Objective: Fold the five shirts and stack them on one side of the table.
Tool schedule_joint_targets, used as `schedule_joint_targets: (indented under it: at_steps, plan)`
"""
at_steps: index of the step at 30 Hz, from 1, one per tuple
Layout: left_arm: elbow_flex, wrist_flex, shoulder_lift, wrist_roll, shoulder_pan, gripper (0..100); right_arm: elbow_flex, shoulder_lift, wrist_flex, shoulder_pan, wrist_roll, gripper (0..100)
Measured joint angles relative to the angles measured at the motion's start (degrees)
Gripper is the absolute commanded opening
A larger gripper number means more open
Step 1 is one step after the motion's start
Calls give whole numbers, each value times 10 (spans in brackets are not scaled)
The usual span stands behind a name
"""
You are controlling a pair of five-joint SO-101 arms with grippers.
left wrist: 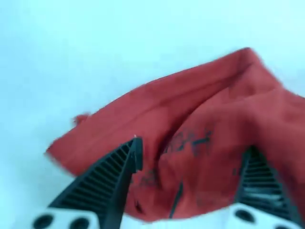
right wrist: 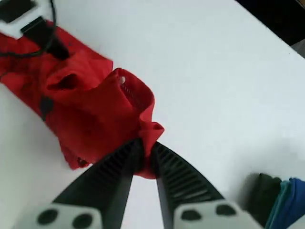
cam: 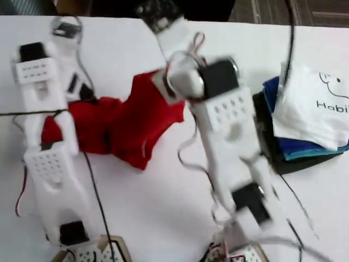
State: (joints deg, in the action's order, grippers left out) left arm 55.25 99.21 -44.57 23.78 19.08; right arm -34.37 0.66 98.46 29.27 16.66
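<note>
You had a plain white table (cam: 147, 218) under everything. Past its far edge there was a dark gap (cam: 212, 6), and at one far corner brown floor planks (cam: 322, 12) showed. At the other far corner a blue-grey striped surface (cam: 22, 5) lay just beside a tan patch (cam: 71, 5); you couldn't tell what either was. Pale wooden boards (cam: 121, 248) sat at the near edge.

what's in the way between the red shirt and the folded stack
No loose object: bare table lies between the red shirt and the folded stack. The right arm stretches across that gap, the right gripper shut on the shirt.
</note>
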Motion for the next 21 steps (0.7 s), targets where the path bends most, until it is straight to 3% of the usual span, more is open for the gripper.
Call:
schedule_joint_targets:
  at_steps: [6,10,15,21]
  plan:
    - [0,-15,-18,-17,-38,345,285,252,0,-1,3,20]
    - [-5,16,-51,-6,-34,285,413,401,0,-14,11,20]
    - [-97,18,-70,38,-6,249,505,506,0,-78,66,20]
    - [-186,18,-48,55,9,251,534,522,0,-143,107,20]
